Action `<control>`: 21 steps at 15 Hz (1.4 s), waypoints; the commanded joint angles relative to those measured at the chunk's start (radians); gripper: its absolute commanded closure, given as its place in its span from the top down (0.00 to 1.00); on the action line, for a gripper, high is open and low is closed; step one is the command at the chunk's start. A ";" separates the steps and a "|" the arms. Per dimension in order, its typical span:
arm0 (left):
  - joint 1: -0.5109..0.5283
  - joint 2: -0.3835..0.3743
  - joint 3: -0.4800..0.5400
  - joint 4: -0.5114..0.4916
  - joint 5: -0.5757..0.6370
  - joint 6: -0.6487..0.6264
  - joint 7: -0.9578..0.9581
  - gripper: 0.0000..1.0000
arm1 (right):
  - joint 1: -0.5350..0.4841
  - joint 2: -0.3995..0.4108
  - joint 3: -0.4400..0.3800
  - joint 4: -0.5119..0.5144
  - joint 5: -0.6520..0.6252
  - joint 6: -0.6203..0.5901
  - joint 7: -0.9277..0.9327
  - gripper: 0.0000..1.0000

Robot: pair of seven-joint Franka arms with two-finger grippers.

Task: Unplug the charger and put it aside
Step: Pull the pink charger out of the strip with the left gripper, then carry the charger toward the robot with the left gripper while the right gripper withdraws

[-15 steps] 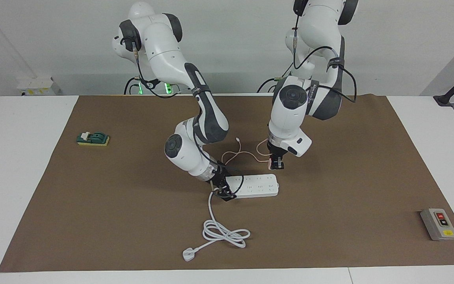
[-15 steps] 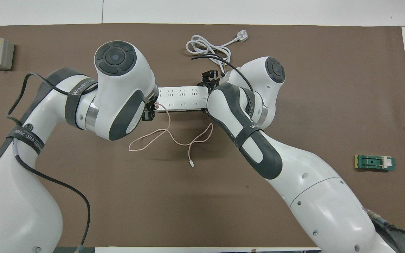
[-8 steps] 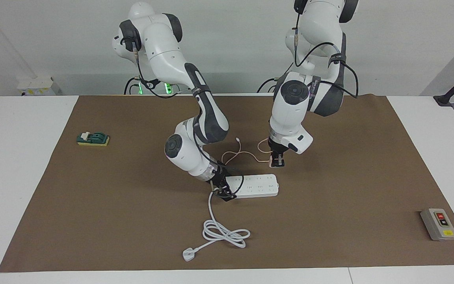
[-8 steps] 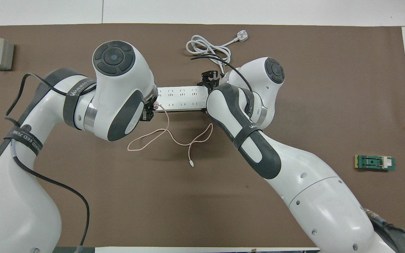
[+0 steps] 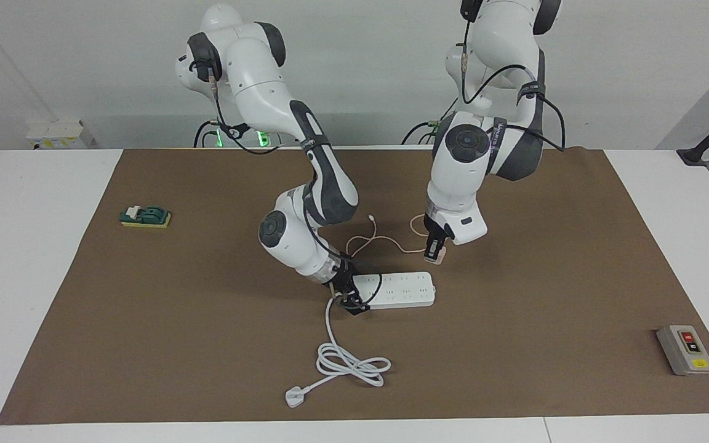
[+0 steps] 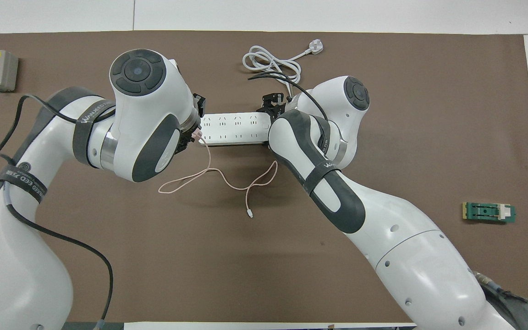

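Note:
The charger (image 5: 440, 257), a small pale pink cube, hangs in my left gripper (image 5: 433, 252), which is shut on it well above the mat, off the end of the white power strip (image 5: 400, 289) toward the left arm's side. Its thin pink cable (image 5: 385, 243) trails on the mat nearer to the robots. In the overhead view the charger (image 6: 196, 134) peeks out under my left wrist beside the strip (image 6: 234, 128), with the cable (image 6: 227, 181) looped below. My right gripper (image 5: 347, 298) is down on the strip's other end, open around it where the thick white cord leaves.
A coiled white cord (image 5: 351, 363) with a flat plug (image 5: 296, 397) lies farther from the robots than the strip. A grey switch box (image 5: 685, 349) sits toward the left arm's end. A green block (image 5: 145, 216) sits toward the right arm's end.
My left gripper has turned the charger, almost on the spot, and the cable's near loop dragged with it. The right gripper stayed on the strip.

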 commanded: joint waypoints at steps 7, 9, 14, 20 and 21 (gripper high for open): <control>0.098 -0.103 -0.001 -0.056 0.000 -0.063 0.613 0.00 | -0.015 0.009 0.004 0.009 0.034 0.026 -0.048 1.00; 0.130 -0.126 -0.001 -0.062 0.000 -0.082 0.750 0.00 | -0.020 0.006 0.001 0.018 0.022 -0.001 -0.049 1.00; 0.198 -0.167 -0.003 -0.065 -0.002 -0.085 0.962 0.00 | -0.047 -0.054 -0.004 0.004 0.007 -0.038 -0.060 1.00; 0.289 -0.227 -0.001 -0.135 -0.083 -0.140 1.286 0.00 | -0.046 -0.160 -0.036 -0.066 0.002 -0.142 -0.052 1.00; 0.305 -0.263 -0.001 -0.193 -0.084 -0.130 1.342 0.00 | -0.046 -0.177 -0.062 -0.068 0.001 -0.186 -0.054 1.00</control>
